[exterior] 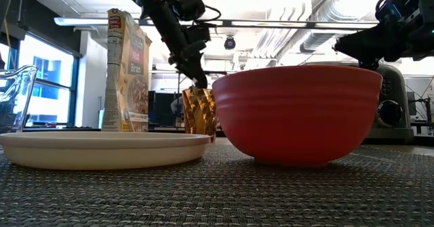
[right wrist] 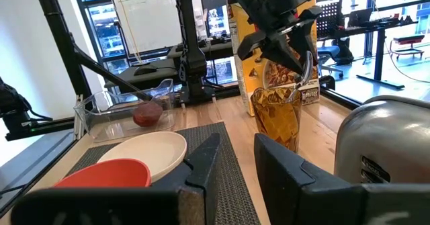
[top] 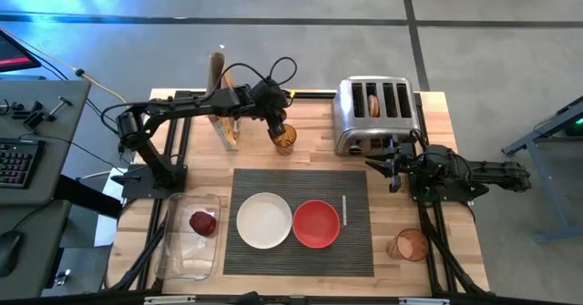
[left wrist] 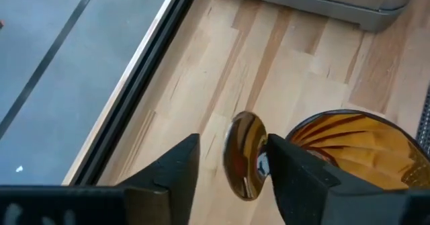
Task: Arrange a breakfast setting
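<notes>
My left gripper [top: 277, 128] is open, pointing down over an amber ribbed glass [top: 285, 139] at the table's far side. A metal spoon's bowl [left wrist: 245, 154] stands up between its fingers [left wrist: 295, 174]; the spoon [right wrist: 308, 65] rises from the glass [right wrist: 277, 117]. My right gripper [top: 386, 167] is open and empty, in front of the chrome toaster [top: 375, 114]. A white plate [top: 264, 220] and a red bowl [top: 316, 223] sit on the dark ribbed mat [top: 355, 250]. A bagel half [top: 373, 105] stands in a toaster slot. A dark red fruit [top: 202, 221] lies in the clear tray [top: 187, 259]. My left gripper has the spoon's bowl [left wrist: 250, 174] between its two fingers, which come from above. The bowl lies close against one finger and apart from the other. I cannot tell whether it touches that finger.
A cereal box [top: 224, 114] stands just left of the amber glass. A thin light utensil [top: 344, 209] lies on the mat right of the red bowl. A second amber glass [top: 410, 244] stands at the near right. Bare wood shows between the mat and the toaster.
</notes>
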